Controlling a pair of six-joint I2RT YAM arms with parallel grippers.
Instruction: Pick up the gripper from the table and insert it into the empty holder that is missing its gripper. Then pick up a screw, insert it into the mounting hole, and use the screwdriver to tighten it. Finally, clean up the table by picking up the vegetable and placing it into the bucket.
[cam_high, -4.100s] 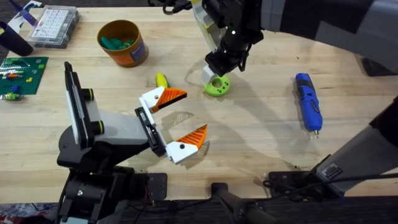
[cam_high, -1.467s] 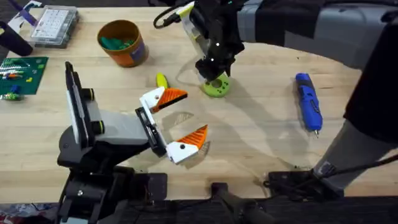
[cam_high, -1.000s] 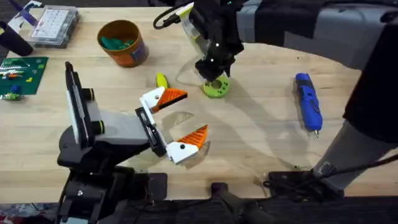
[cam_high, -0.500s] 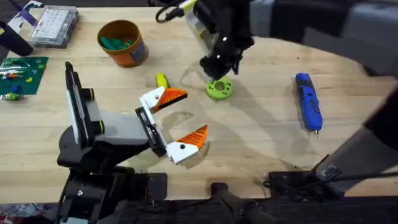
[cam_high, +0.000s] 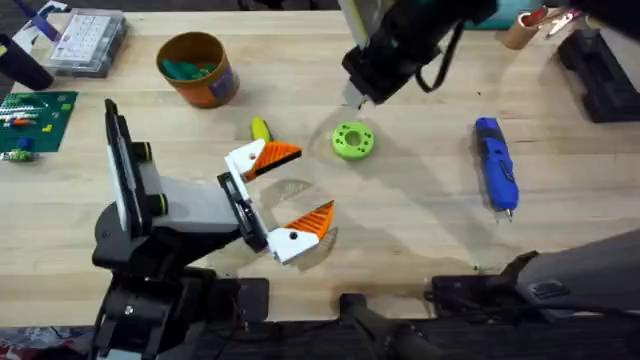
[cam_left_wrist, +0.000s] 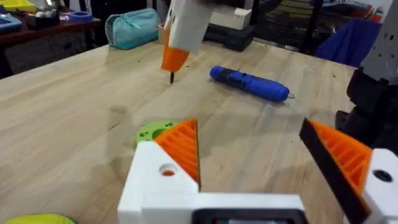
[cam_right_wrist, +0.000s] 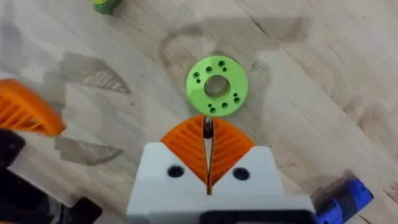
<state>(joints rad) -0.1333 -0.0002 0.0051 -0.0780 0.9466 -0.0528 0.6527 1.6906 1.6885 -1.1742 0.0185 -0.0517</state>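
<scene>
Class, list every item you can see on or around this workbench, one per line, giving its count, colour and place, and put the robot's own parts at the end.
Screwdriver: one, bright blue, lying on the table's right side.
Disc: one, lime green with a centre hole, mid-table.
Toy vegetable: one, yellow, left of the disc.
Bucket: one, orange-brown, far left, green things inside.
Parts box: one, clear, far left corner.
Baseplate: one, green with small bricks, left edge.
Table: one, pale wood.
Screw: one, dark, pinched in the right pincer.
Left pincer: one, white with orange pads, open, low over the table's middle.
Right pincer: one, white with orange pads, shut above the disc.
</scene>
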